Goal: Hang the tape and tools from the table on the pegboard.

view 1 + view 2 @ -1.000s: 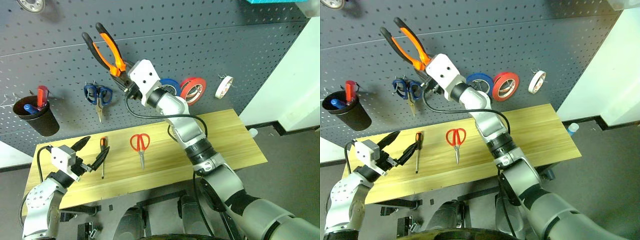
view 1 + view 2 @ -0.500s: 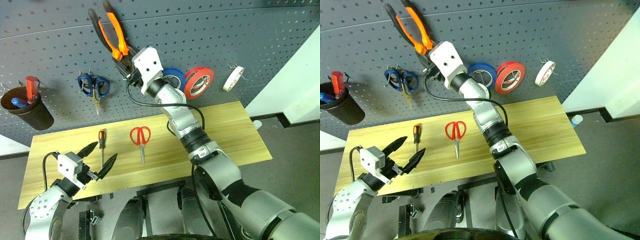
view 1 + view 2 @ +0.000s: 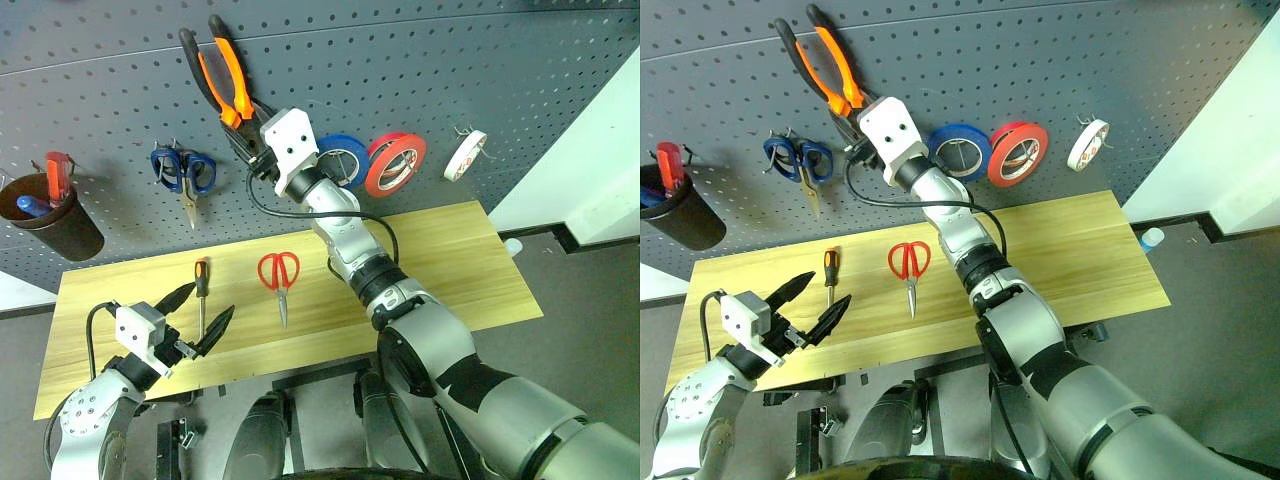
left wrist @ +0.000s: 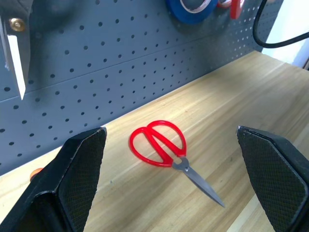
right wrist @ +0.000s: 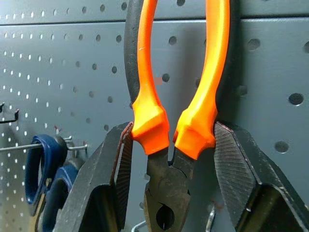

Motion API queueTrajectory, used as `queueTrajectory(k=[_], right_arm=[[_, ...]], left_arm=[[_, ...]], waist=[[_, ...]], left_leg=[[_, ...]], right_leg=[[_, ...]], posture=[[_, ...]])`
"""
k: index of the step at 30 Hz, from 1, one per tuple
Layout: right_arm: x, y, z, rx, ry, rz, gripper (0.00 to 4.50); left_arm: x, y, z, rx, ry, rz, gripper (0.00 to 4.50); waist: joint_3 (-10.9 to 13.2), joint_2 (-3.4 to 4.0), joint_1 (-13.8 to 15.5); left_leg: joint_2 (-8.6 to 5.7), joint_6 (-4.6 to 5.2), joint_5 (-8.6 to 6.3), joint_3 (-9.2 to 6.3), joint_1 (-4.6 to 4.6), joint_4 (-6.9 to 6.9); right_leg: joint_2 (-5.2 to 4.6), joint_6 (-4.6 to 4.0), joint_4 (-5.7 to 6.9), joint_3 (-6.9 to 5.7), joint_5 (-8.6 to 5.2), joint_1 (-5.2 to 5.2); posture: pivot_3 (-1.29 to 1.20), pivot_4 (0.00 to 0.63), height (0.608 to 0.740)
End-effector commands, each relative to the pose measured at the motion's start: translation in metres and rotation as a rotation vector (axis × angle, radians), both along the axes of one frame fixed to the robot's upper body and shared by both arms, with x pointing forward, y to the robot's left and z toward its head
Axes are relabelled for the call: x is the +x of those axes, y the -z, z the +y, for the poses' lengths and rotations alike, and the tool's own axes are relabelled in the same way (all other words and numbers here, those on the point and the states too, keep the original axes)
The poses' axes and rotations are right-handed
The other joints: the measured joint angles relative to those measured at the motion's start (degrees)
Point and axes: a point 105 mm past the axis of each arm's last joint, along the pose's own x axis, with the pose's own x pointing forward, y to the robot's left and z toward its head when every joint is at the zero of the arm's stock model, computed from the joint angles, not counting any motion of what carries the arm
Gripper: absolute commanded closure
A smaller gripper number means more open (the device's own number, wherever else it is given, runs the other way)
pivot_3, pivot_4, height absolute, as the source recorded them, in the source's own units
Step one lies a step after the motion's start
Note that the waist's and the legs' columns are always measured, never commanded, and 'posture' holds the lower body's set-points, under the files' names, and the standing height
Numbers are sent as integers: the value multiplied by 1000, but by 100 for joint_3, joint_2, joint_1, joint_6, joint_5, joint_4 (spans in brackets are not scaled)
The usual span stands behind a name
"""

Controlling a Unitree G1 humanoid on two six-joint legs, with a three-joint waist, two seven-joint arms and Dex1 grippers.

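Observation:
My right gripper (image 3: 247,148) is raised against the dark grey pegboard (image 3: 450,70) and is shut on the orange-and-black pliers (image 3: 222,80) just below their handles, which point up. In the right wrist view both fingers (image 5: 108,169) press the pliers (image 5: 169,130) at the joint. On the table (image 3: 450,260) lie the red-handled scissors (image 3: 279,275) and, left of them, the slim screwdriver (image 3: 202,290). The whitish tape (image 3: 468,155) hangs on a hook at the right. My left gripper (image 3: 205,312) hovers open over the table's front left, facing the scissors (image 4: 161,145).
Blue-handled scissors (image 3: 183,170) hang left of the pliers. A black cup (image 3: 55,215) with red and blue items hangs at the far left. A blue roll (image 3: 343,160) and a red roll (image 3: 396,165) hang right of my right gripper.
The whole view has shifted. The pliers in my right gripper have turned more upright against the pegboard. My left gripper stays open in about the same place.

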Motion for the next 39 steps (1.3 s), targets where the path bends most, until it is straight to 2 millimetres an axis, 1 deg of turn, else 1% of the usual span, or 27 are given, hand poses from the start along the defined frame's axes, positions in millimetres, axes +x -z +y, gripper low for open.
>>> queueTrajectory(k=[1,5,9,12,14,15,17,19,21,22,24,26,28,31,34,36,37,39], right_arm=[[-3,-7,5,14,16,-39,2417],[3,2,1,-8,51,-19,2417],[12,7,-2,-25,101,16,2417],[14,13,-2,-44,101,34,2417],[14,20,-4,-43,93,61,1678],[15,21,-5,-38,93,69,1431],[15,18,-8,-17,105,56,805],[15,8,-16,4,165,-8,81],[14,3,-19,17,187,-45,33],[12,-1,-20,21,184,-71,33],[2,-13,-25,13,197,-198,33],[-8,-18,-30,11,195,-279,33],[-22,-18,-36,-4,161,-332,33],[-45,-14,-42,-33,76,-353,33],[-65,-14,-46,-61,32,-375,33],[-74,-14,-53,-87,-1,-375,33],[-77,-13,-59,-110,-7,-382,33],[-81,-9,-70,-176,-43,-371,33]], left_arm=[[-3,-5,5,12,-13,-27,0],[-4,-4,5,12,-13,-26,0],[-3,-5,4,12,-11,-28,0],[-3,-5,4,14,-10,-29,0],[-3,-5,4,15,-12,-31,0],[-3,-5,4,16,-12,-32,0],[-2,-5,5,16,-15,-33,0],[-2,-5,5,16,-14,-36,0],[-1,-5,5,16,-14,-37,0],[0,-6,5,15,-14,-38,0],[2,-8,5,13,-13,-45,0],[1,-9,5,13,-11,-48,0],[-3,-10,7,16,-19,-45,0],[-10,-11,9,8,-28,-34,0],[-17,-9,5,0,-21,-23,0],[-16,-5,2,-13,-33,-13,0],[-15,-3,-1,-10,-40,-1,0],[-9,7,-4,17,-64,56,0]], waist=[[0,0,1],[-1,-1,2],[0,-2,2],[0,-2,-4],[-1,-2,-1],[-1,-2,0],[-1,-2,-9],[-1,-2,-2],[-1,-3,8],[-1,-3,8],[-5,-9,21],[-6,-11,15],[-10,-16,11],[-13,-18,-18],[-13,-18,-11],[-14,-19,11],[-17,-22,19],[-27,-36,84]], left_leg=[[0,0,0,0,1,0],[0,0,0,0,3,1],[0,0,0,-1,2,2],[0,0,0,-1,2,2],[0,0,0,-1,3,4],[0,0,0,-2,3,4],[0,0,0,-2,3,5],[1,0,0,-2,3,6],[2,-1,1,-3,3,10],[1,-4,3,-4,3,12],[1,-7,5,-4,3,17],[1,-8,5,-5,2,18],[1,-8,5,-4,2,12],[3,-7,4,-3,2,4],[6,-7,4,1,-1,-1],[6,-8,4,1,1,2],[6,-8,4,1,1,7],[5,-8,5,1,5,14]], right_leg=[[0,0,1,0,0,0],[0,-1,2,0,0,2],[1,-16,2,0,-9,3],[2,-15,3,0,-8,2],[2,-16,4,0,-8,2],[3,-16,5,0,-8,3],[3,-15,4,1,-8,3],[5,-13,5,1,-6,3],[5,-15,9,0,-7,3],[5,-17,9,1,-8,4],[5,-17,8,1,-8,8],[5,-17,6,0,-8,9],[5,-1,4,0,0,8],[5,2,1,1,-1,4],[5,2,0,4,-1,-1],[6,1,1,3,-1,2],[6,0,1,3,-1,6],[6,-1,-3,2,-2,18]], posture=[[7,245,740],[5,243,740],[5,242,740],[6,239,740],[9,238,740],[9,238,740],[6,235,740],[0,231,740],[-1,228,740],[-2,226,740],[-4,220,740],[-12,210,740],[-15,203,740],[-25,190,740],[-35,178,740],[-26,165,740],[-23,163,740],[-21,161,740]])
